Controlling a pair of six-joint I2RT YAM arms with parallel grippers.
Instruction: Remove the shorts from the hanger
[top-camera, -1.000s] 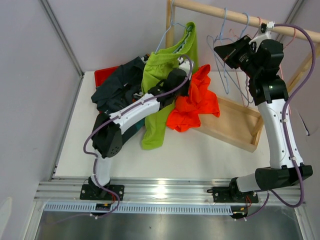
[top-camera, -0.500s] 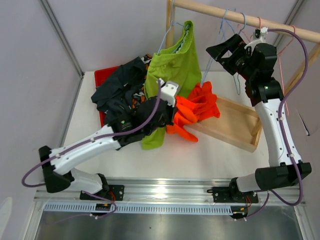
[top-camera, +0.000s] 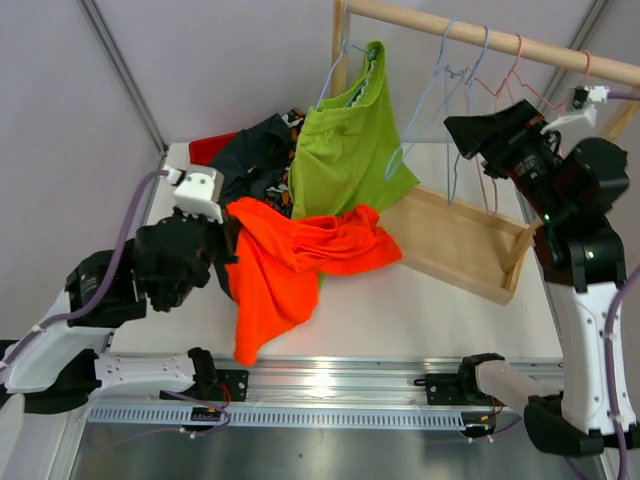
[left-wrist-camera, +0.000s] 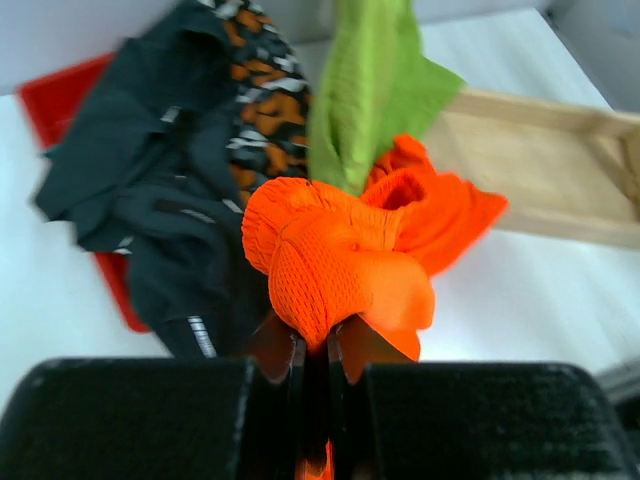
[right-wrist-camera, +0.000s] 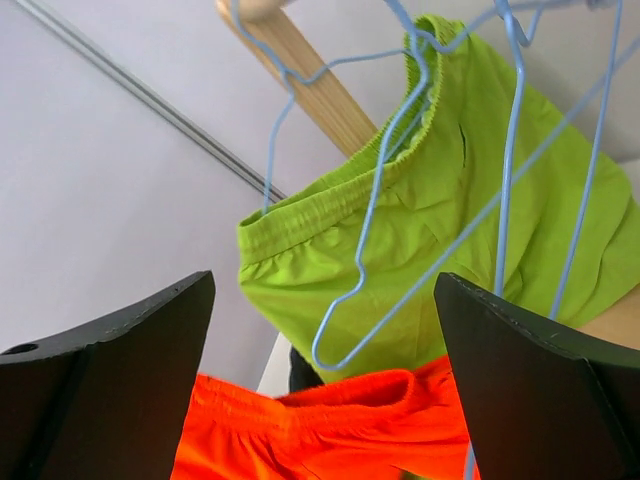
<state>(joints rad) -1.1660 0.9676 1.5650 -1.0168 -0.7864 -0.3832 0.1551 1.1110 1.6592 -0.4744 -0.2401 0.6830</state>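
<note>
My left gripper (top-camera: 230, 248) (left-wrist-camera: 318, 345) is shut on a bunched fold of the bright orange shorts (top-camera: 290, 262) (left-wrist-camera: 350, 262). They stretch from its jaws across the front of the lime green shorts (top-camera: 350, 150) (right-wrist-camera: 450, 220). The lime pair hangs on a blue wire hanger (top-camera: 325, 85) from the wooden rod (top-camera: 450, 28). Dark navy shorts (top-camera: 255, 155) (left-wrist-camera: 160, 180) and camouflage shorts (left-wrist-camera: 265, 100) lie piled behind. High at the right, my right gripper (top-camera: 470, 135) (right-wrist-camera: 325, 370) is open and holds nothing. It faces an empty blue hanger (right-wrist-camera: 370, 200).
A red tray (top-camera: 205, 148) lies under the dark pile at the back left. A wooden tray (top-camera: 460, 240) sits at the right of the table. Several empty blue and pink wire hangers (top-camera: 480, 90) hang on the rod beside my right gripper.
My left arm swung back to the near left, lifting the orange shorts and pulling them left in front of the lime green shorts. My right gripper opened and drew back to the right from the hangers.
</note>
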